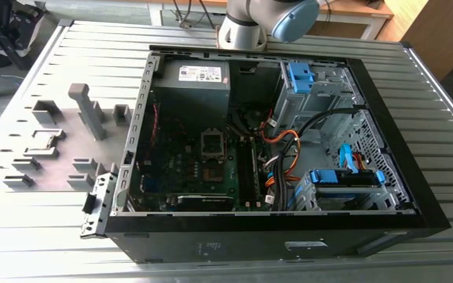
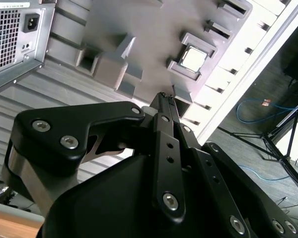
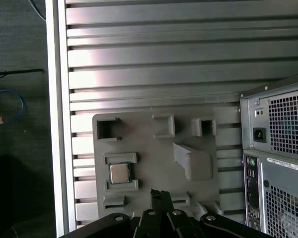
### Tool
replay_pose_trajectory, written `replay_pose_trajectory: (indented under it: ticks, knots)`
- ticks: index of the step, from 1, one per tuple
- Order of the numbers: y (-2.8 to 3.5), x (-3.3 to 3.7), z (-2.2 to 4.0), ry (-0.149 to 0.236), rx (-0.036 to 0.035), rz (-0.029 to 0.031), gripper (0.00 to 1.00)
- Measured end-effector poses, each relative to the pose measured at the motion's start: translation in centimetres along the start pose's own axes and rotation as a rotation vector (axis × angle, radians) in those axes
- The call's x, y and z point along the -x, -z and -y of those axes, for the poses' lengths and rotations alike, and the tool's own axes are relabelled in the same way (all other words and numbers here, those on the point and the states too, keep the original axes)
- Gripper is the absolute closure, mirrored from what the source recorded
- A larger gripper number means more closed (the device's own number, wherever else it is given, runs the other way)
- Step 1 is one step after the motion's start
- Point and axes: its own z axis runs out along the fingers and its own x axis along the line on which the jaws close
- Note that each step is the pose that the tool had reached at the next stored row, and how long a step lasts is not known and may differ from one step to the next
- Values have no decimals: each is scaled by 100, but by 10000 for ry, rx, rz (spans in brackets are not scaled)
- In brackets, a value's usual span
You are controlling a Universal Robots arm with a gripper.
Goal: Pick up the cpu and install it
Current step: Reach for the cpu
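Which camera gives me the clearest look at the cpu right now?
The first wrist view: the cpu faces the camera squarely, seated in its grey holder. The second wrist view shows it slanted, with glare. In the exterior view it is just a small patch.

arm (image 1: 258,23) — cut by upper edge | gripper (image 3: 161,194) — body mostly cropped

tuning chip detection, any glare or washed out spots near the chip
In the second wrist view the chip glares and the table beside it is washed out; in the first wrist view the chip is evenly lit, with bright bands on the table; in the exterior view the computer case is shadowed inside.
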Motion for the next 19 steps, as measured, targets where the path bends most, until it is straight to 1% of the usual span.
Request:
replay_pose_trajectory:
  ticks: [6, 9, 16, 19]
  knots:
    - [-66, -65, 7, 2, -60, -14, 89]
    - [-91, -89, 10, 2, -77, -19, 89]
    - [-102, -99, 11, 2, -78, -18, 89]
    - [-145, -100, 12, 3, -77, -17, 89]
